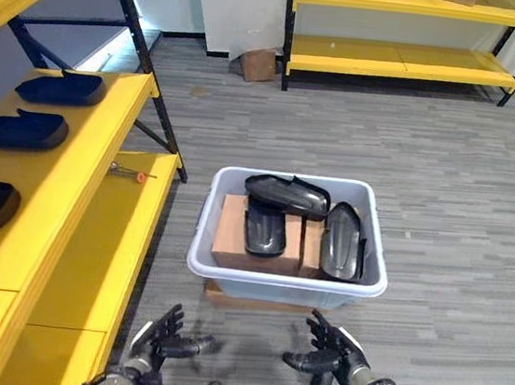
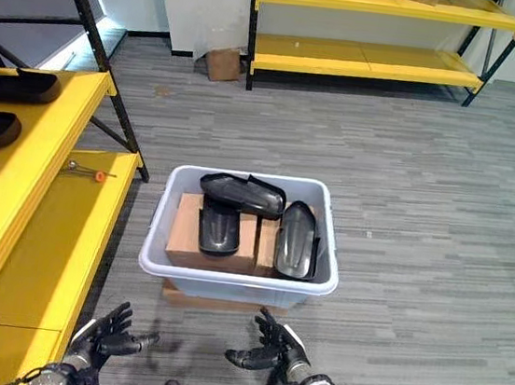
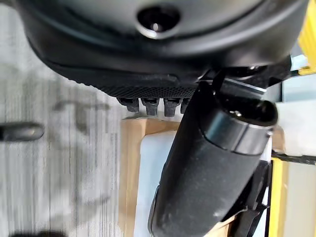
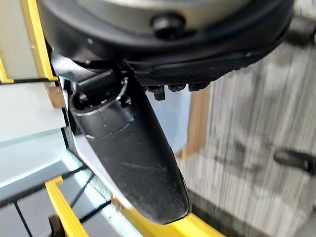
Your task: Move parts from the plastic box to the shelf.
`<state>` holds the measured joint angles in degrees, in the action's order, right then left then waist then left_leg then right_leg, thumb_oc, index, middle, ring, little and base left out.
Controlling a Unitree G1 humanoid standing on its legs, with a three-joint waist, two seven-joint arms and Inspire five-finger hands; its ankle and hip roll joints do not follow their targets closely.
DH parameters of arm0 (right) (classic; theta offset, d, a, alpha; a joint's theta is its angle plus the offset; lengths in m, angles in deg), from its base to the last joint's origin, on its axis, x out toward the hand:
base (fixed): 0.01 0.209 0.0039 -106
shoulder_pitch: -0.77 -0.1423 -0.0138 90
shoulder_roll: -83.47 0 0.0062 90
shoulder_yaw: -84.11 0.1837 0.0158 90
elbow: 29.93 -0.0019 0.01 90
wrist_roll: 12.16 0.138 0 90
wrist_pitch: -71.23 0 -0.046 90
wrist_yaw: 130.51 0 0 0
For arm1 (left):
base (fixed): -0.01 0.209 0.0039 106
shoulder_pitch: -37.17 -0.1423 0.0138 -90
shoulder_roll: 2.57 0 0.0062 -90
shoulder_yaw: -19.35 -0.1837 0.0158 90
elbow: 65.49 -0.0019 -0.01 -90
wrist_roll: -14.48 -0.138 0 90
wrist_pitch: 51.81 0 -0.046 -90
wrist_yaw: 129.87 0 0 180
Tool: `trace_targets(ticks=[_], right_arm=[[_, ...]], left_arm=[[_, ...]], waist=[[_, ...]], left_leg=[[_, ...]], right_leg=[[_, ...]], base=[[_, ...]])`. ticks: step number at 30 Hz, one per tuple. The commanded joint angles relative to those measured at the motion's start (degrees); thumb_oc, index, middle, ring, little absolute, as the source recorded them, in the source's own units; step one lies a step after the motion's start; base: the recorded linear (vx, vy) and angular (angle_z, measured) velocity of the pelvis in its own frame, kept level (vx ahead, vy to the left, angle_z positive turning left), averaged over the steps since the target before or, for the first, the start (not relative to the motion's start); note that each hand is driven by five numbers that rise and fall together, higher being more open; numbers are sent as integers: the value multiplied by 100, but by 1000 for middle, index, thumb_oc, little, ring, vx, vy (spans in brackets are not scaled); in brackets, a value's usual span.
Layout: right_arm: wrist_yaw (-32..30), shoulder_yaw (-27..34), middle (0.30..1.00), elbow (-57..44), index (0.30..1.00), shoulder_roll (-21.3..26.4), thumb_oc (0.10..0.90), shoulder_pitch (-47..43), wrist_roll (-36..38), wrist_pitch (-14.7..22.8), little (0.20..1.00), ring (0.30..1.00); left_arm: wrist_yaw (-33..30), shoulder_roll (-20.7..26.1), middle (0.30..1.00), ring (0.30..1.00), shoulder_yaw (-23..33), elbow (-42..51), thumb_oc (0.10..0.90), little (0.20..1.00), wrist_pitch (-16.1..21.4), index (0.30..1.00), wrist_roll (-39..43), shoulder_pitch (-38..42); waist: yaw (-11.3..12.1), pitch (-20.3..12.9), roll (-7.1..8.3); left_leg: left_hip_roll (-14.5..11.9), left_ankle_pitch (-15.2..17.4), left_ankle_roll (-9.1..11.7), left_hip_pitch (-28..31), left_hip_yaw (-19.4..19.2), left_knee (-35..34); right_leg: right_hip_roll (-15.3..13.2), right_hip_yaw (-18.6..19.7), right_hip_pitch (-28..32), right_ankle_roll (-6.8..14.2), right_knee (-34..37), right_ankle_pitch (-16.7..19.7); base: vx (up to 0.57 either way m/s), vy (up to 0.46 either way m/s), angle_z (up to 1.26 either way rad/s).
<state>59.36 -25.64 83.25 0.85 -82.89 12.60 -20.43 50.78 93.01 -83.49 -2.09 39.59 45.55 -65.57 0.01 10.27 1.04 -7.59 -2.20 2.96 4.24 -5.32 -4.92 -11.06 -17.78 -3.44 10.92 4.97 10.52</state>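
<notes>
So the grey plastic box (image 1: 286,273) sits on the striped grey floor (image 1: 447,178), propped on a flat wooden board (image 1: 226,294) that pokes out under its near edge. Inside are two brown cardboard blocks (image 1: 234,232) with three dark, glossy curved parts on top: one part (image 1: 287,194) lies across the far side, a smaller part (image 1: 265,230) rests on the cardboard in the middle, and a third part (image 1: 342,242) leans along the right wall.

On the left is the yellow shelf (image 1: 94,219). Its middle level already carries three dark blue parts (image 1: 19,129) in a row, and a small screwdriver-like tool (image 1: 128,173) lies at the far end of the lower level. Another yellow rack (image 1: 400,64) stands by the far wall, with a little cardboard box (image 1: 258,64) beside it on the floor.

Both hands hang just short of the box's near edge, well clear of the parts. The left hand (image 1: 165,336) and right hand (image 1: 330,352) have their fingers loosely spread and are holding nothing.
</notes>
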Motion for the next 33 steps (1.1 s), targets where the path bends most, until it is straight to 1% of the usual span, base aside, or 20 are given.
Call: trace_targets(ticks=[1, 2, 7, 9, 10, 11, 12, 13, 15, 17, 18, 19, 20, 21, 22, 23, 25, 28, 32, 33], right_arm=[[4, 120, 1000, -468, 1000, 72, 900, -361, 37, 440, 1000, 1000], [4, 120, 1000, -468, 1000, 72, 900, -361, 37, 440, 1000, 1000], [-59, 161, 1000, -392, 1000, 179, 900, -392, 156, 465, 1000, 1000], [-76, 153, 1000, -361, 1000, 194, 900, -408, 152, 471, 1000, 1000], [-82, 150, 1000, -326, 1000, 223, 900, -429, 147, 485, 1000, 1000], [-111, 138, 1000, -293, 1000, 262, 900, -468, 192, 513, 1000, 1000], [-111, 120, 1000, -277, 1000, 276, 900, -502, 209, 518, 1000, 1000], [-103, 129, 1000, -303, 1000, 314, 900, -508, 216, 526, 1000, 1000], [-95, 138, 1000, -324, 1000, 365, 900, -513, 217, 536, 1000, 1000], [-151, 134, 1000, -281, 1000, 367, 900, -547, 229, 552, 1000, 1000], [-202, 152, 1000, -273, 1000, 360, 900, -533, 245, 579, 1000, 1000], [-238, 171, 1000, -266, 1000, 366, 900, -540, 242, 607, 1000, 1000], [-251, 179, 1000, -240, 1000, 382, 900, -544, 238, 624, 1000, 1000], [-236, 193, 1000, -182, 1000, 312, 900, -566, 130, 593, 1000, 1000], [-236, 192, 1000, -180, 1000, 311, 900, -567, 129, 595, 1000, 1000], [-234, 221, 1000, -215, 1000, 215, 900, -598, 129, 588, 1000, 1000], [-230, 230, 1000, -251, 1000, 189, 900, -594, 104, 575, 1000, 1000], [-211, 266, 1000, -239, 1000, 114, 900, -551, -44, 526, 1000, 1000], [-251, 314, 1000, -375, 1000, 120, 900, -608, -51, 560, 1000, 1000], [-328, 447, 1000, -729, 1000, 219, 900, -704, -192, 668, 1000, 1000]], left_arm=[[126, 250, 1000, 1000, 60, 436, 900, 1000, 379, 1000, -33, 618], [126, 250, 1000, 1000, 60, 436, 900, 1000, 379, 1000, -33, 617], [84, 259, 1000, 1000, -45, 366, 900, 1000, 388, 1000, 0, 762], [44, 251, 1000, 1000, -44, 345, 900, 1000, 387, 1000, 14, 798], [20, 239, 1000, 1000, -41, 322, 900, 1000, 386, 1000, 37, 831], [16, 210, 1000, 1000, -48, 298, 900, 1000, 403, 1000, 63, 860], [15, 202, 1000, 1000, -41, 302, 900, 1000, 414, 1000, 97, 863], [25, 206, 1000, 1000, -61, 321, 900, 1000, 433, 1000, 112, 870], [12, 236, 1000, 1000, -88, 324, 900, 1000, 439, 1000, 98, 895], [10, 253, 1000, 1000, -103, 313, 900, 1000, 419, 1000, 129, 891], [-2, 274, 1000, 1000, -149, 296, 900, 1000, 415, 1000, 139, 826], [-7, 282, 1000, 1000, -159, 287, 900, 1000, 412, 1000, 113, 810], [-39, 285, 1000, 1000, -179, 292, 900, 1000, 403, 1000, 114, 787], [27, 272, 1000, 1000, -161, 254, 900, 1000, 401, 1000, 118, 741], [28, 273, 1000, 1000, -161, 252, 900, 1000, 403, 1000, 118, 742], [60, 319, 1000, 1000, -169, 289, 900, 1000, 402, 1000, 124, 772], [79, 371, 1000, 1000, -151, 309, 900, 1000, 404, 1000, 103, 772], [93, 558, 1000, 1000, -97, 451, 900, 1000, 428, 1000, 1, 752], [63, 594, 1000, 1000, -30, 488, 900, 1000, 445, 1000, 7, 756], [92, 591, 1000, 1000, -32, 632, 900, 1000, 454, 1000, -29, 716]], waist=[[-31, -256, 181], [-32, -257, 180], [-114, -313, 157], [-118, -312, 150], [-117, -296, 152], [-88, -196, 170], [-44, -116, 194], [31, 8, 237], [81, 135, 324], [105, 143, 378], [166, 94, 368], [210, 99, 313], [242, 103, 273], [240, 20, 207], [253, 26, 212], [215, -23, 233], [219, -25, 260], [227, -40, 355], [244, -10, 456], [263, 11, 554]], left_leg=[[303, 712, -138, 336, 55, 171], [302, 712, -137, 335, 56, 171], [-112, 588, 76, 178, 79, 239], [-169, 576, 105, 125, 79, 304], [-241, 576, 132, -11, 80, 578], [-246, 542, 218, -317, 126, 1305], [-196, 487, 242, -513, 225, 1725], [-47, 425, 251, -766, 455, 2308], [135, 213, 264, -1142, 765, 2625], [51, 292, 213, -1317, 725, 2030], [-276, 41, 192, -1360, 707, 1087], [-434, -304, 231, -1451, 780, 684], [-531, -503, 273, -1485, 799, 475], [-488, -353, 240, -1277, 696, 329], [-487, -356, 238, -1259, 678, 317], [-358, -264, 188, -1161, 502, 342], [-283, -195, 144, -1092, 373, 381], [-65, -19, -30, -825, 36, 306], [62, 29, -111, -758, -61, 253], [144, 84, -175, -691, -90, 189]], right_leg=[[-267, -44, -332, -14, -325, 105], [-267, -46, -331, -14, -325, 105], [54, -23, -432, -236, -499, -354], [88, -18, -459, -277, -554, -425], [117, -22, -467, -338, -613, -528], [190, 9, -371, -445, -619, -625], [223, 31, -298, -505, -608, -665], [226, 95, -215, -562, -602, -670], [193, 79, -120, -607, -538, -690], [153, 31, -60, -546, -452, -729], [144, 38, 22, -456, -381, -760], [157, 72, 78, -432, -368, -795], [131, 103, 121, -395, -390, -834], [64, 185, 150, -346, -519, -866], [60, 201, 150, -344, -523, -867], [-95, 248, 94, -255, -648, -739], [-174, 331, 66, -204, -712, -676], [-411, 405, 68, -18, -753, -436], [-544, 384, 44, 81, -753, -252], [-622, 350, 33, 148, -752, -127]], base=[[189, -187, 23], [106, -134, 2], [113, -176, 7], [71, -128, 20], [78, -142, 18], [82, -177, 28], [37, -139, 47], [-3, -69, 40], [-1, -27, 6], [92, 72, 16], [181, 206, 28], [190, 268, 25], [185, 356, 10], [141, 275, -4], [150, 378, -28], [55, 194, -65], [76, 235, -86], [114, 302, -60], [39, 122, -13], [51, 72, -4]])
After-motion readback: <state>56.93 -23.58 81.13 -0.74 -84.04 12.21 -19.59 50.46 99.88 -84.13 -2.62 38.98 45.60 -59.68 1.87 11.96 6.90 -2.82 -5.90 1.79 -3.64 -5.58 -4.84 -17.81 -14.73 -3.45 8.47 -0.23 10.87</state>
